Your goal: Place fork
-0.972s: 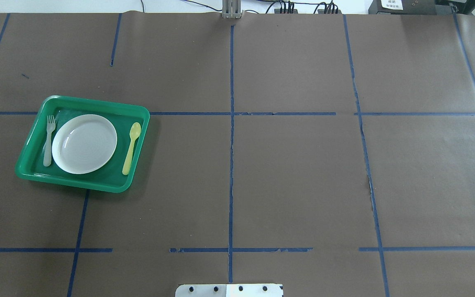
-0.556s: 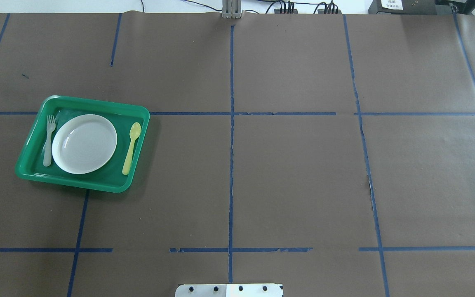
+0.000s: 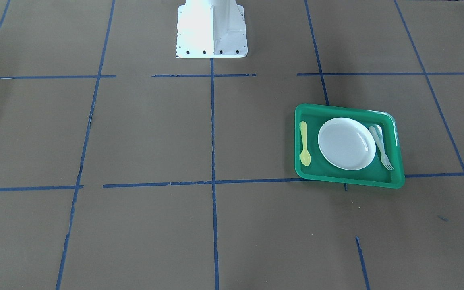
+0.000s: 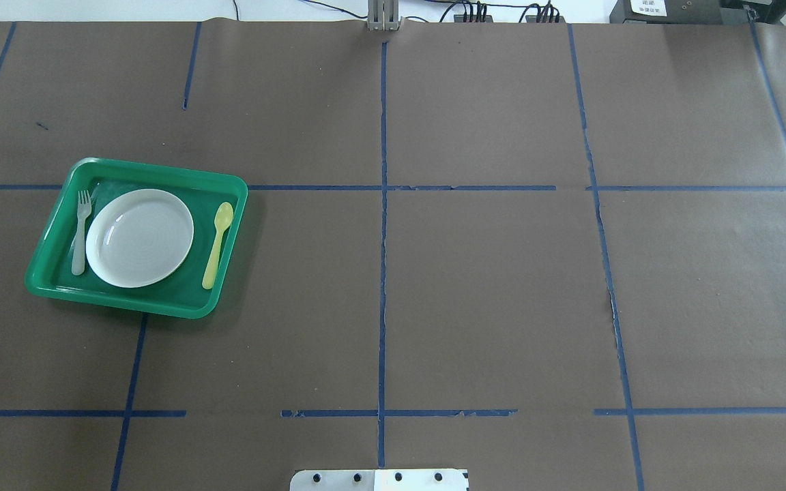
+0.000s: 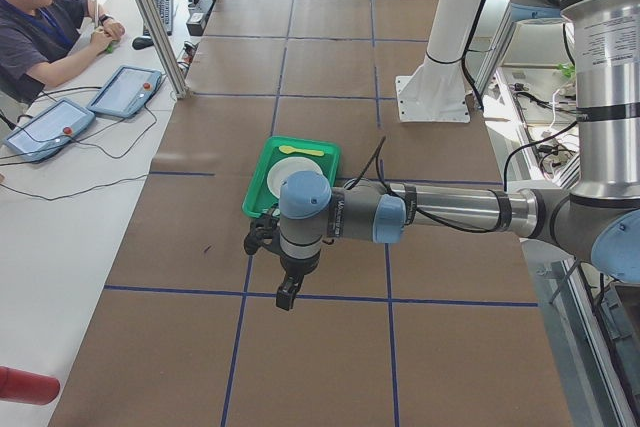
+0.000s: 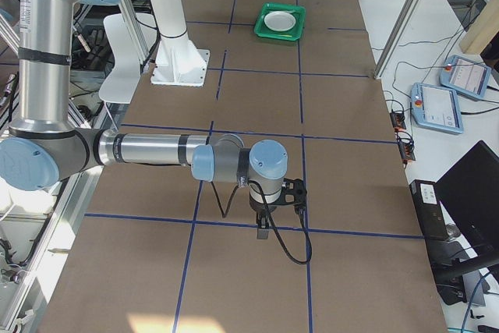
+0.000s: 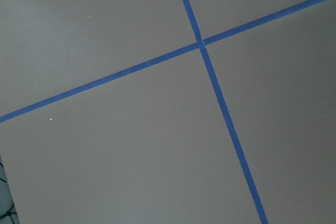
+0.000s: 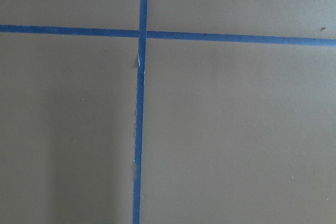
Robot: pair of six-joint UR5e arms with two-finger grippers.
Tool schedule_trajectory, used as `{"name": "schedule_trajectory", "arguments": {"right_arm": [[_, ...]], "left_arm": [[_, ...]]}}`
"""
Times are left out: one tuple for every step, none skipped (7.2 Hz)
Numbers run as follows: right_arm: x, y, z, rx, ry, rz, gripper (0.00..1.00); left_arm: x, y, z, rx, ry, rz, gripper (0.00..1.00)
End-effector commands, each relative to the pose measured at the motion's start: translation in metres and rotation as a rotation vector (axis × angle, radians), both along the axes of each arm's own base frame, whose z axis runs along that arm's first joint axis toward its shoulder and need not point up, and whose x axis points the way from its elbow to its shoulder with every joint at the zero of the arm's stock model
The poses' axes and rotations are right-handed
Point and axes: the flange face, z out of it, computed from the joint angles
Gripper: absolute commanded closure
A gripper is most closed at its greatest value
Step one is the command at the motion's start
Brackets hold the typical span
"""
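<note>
The pale plastic fork (image 4: 80, 232) lies in the green tray (image 4: 161, 172), along the left side of the white plate (image 4: 139, 237), tines pointing away from the robot. It also shows in the front-facing view (image 3: 381, 147). The yellow spoon (image 4: 217, 244) lies on the plate's other side. My left gripper (image 5: 287, 293) hangs above the table short of the tray, seen only from the side; I cannot tell if it is open. My right gripper (image 6: 263, 232) hangs far from the tray (image 6: 279, 34); I cannot tell its state either.
The table is covered in brown paper with a grid of blue tape lines (image 4: 383, 273). The robot's white base plate (image 3: 212, 30) stands at the table's near edge. Both wrist views show only paper and tape. An operator (image 5: 40, 17) sits at a side desk with tablets.
</note>
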Motion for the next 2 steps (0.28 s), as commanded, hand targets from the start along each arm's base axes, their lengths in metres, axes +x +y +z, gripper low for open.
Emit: {"name": "schedule_trajectory", "arguments": {"right_arm": [[0.0000,0.0000,0.0000,0.000,0.000,0.000,0.00],[0.0000,0.0000,0.0000,-0.001,0.000,0.001,0.00]], "left_arm": [[0.0006,-0.0003,-0.0002,0.000,0.000,0.000,0.00],[0.0000,-0.0009,-0.0009,0.001,0.000,-0.001,0.00]]}}
